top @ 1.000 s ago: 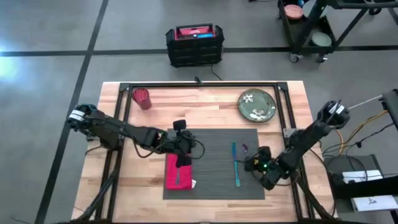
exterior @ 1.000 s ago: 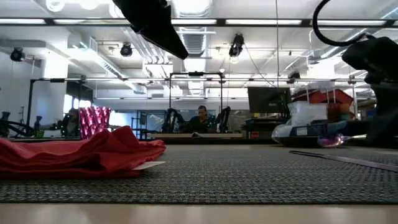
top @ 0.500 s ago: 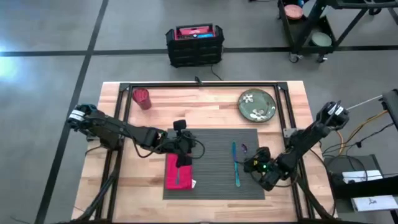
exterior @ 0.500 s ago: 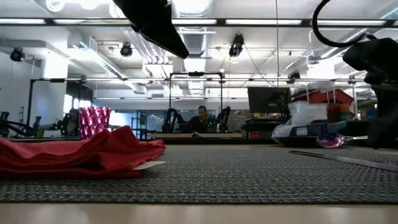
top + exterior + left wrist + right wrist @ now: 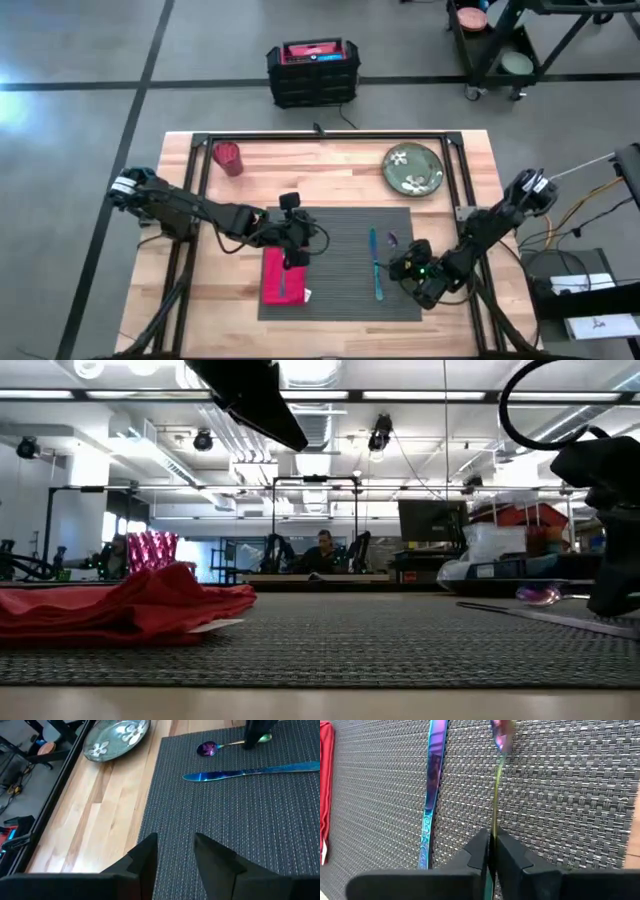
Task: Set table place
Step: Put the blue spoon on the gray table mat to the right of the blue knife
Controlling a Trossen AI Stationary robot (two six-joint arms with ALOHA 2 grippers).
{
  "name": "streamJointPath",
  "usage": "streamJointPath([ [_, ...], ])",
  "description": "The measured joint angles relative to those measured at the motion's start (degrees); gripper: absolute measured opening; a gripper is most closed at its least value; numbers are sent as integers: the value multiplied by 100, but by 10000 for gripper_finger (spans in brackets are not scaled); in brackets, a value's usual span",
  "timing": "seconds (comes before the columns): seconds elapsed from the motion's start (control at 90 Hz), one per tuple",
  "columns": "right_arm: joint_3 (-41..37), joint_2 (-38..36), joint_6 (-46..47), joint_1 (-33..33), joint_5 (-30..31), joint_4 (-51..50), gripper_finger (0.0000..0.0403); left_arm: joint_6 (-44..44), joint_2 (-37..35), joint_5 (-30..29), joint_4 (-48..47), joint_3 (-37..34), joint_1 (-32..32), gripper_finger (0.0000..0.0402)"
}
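Note:
The table place, a dark grey ribbed placemat [image 5: 340,262], lies flat on the wooden table. On its left part lies a red napkin [image 5: 283,275], and a blue knife [image 5: 375,265] and a purple spoon [image 5: 392,240] lie on its right part. My left gripper [image 5: 175,851] hangs open above the mat by the napkin's right edge, touching nothing. My right gripper [image 5: 492,847] is down at the mat's right side, shut on the spoon. A green plate [image 5: 413,168] sits on the table beyond the mat's far right corner. My right gripper pinches the spoon's thin handle [image 5: 494,827] between its two fingers, near the handle's free end. The fingers slant down from the table's right and near side and lie along the handle. The spoon's bowl [image 5: 501,735] points away from the fingers, low over the mat.
A red cup [image 5: 228,158] stands at the table's far left. A black frame [image 5: 320,137] runs along the far edge and down both sides. Bare wood lies between the mat and the far edge.
My right gripper has gone a little toward the table's left and near edge, still shut on the spoon. The placemat has slid slightly to the left, and the napkin and knife have gone with it.

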Motion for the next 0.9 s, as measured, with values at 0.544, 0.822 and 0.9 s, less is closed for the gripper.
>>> streamJointPath([
  [0.544,-30,-724,-1529,2,-891,-334,133,18,2,0,-4,0,0,114],
  [0.822,-33,-1657,-3277,-39,-541,-366,118,121,2,0,-7,0,0,114],
  [0.9,-32,-1744,-3649,-58,-387,-369,111,123,2,0,-7,0,0,114],
])
